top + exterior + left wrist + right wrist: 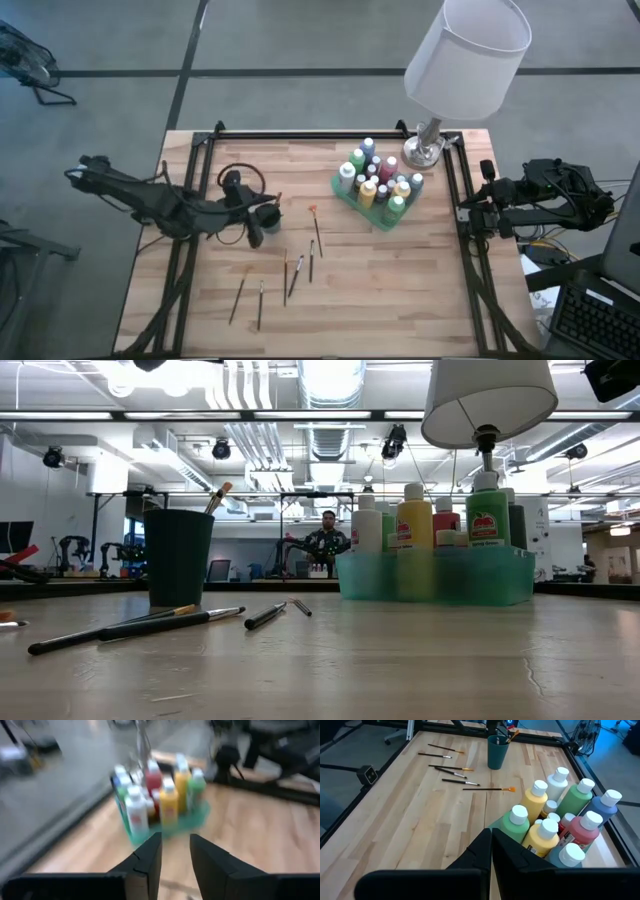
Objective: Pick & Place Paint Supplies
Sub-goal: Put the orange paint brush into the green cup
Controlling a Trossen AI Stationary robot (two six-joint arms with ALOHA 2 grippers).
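Several paint bottles (378,178) with white caps stand in a translucent green tray (362,206) at the table's far right. Several thin brushes (296,276) lie flat on the wood near the middle. One more brush (218,497) stands in the dark green cup (268,213), leaning on its rim. My left gripper (254,232) hovers beside the cup, raised off the table, and in its wrist view stands open (175,845) with nothing between the fingers. My right gripper (491,837) waits shut at the right edge, short of the tray.
A lamp with a white shade (465,55) stands on its metal base (424,150) just behind the tray. A black frame (330,134) runs along the table's far edge and both sides. Bare wood (400,290) lies toward the near right.
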